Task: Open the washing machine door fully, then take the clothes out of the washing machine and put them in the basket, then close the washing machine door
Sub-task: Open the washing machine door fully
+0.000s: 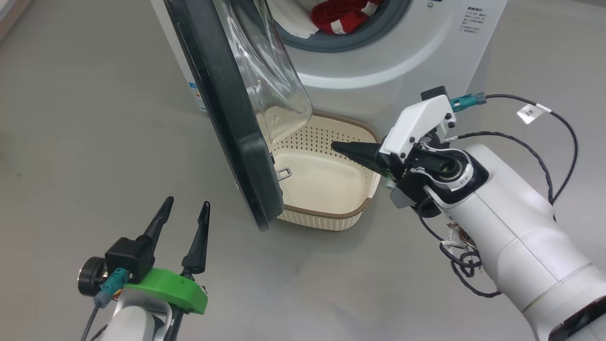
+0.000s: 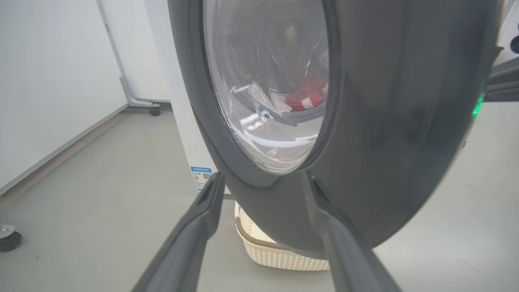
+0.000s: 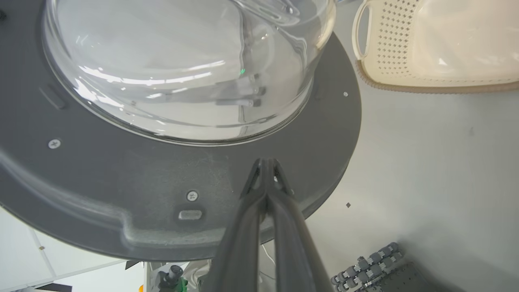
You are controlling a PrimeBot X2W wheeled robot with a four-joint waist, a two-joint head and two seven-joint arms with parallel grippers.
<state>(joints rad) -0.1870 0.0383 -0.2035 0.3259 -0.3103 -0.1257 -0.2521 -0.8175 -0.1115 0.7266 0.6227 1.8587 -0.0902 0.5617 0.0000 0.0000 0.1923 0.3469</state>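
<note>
1. Nearest the camera, at the lower left, the left end effector (image 1: 187, 201) is held with its fingers spread wide and nothing between them. It is kept on the outer side of the washing machine door (image 1: 232, 118), apart from it.
2. The door is seen standing edge-on, swung out roughly square to the front of the washing machine (image 1: 402, 57). Its long axis runs from far to near, and its lower edge hangs over the left part of the basket (image 1: 331, 215).
3. The right end effector (image 1: 334, 145) is placed to the right of the door, on its inner side and above the basket. It is pointed left at the dark rim below the glass bowl.
4. Its fingers are pressed together and nothing is gripped. In the head view the tips (image 3: 265, 162) are short of the inner rim (image 3: 162, 182), with a gap between them and the door.
5. The right arm is judged the nearer one, and a push to the left is probably needed to swing the door fully open.
6. The clothes (image 1: 343, 16) are left in the drum mouth, far and right of the door, and the basket is seen without any in it.
</note>
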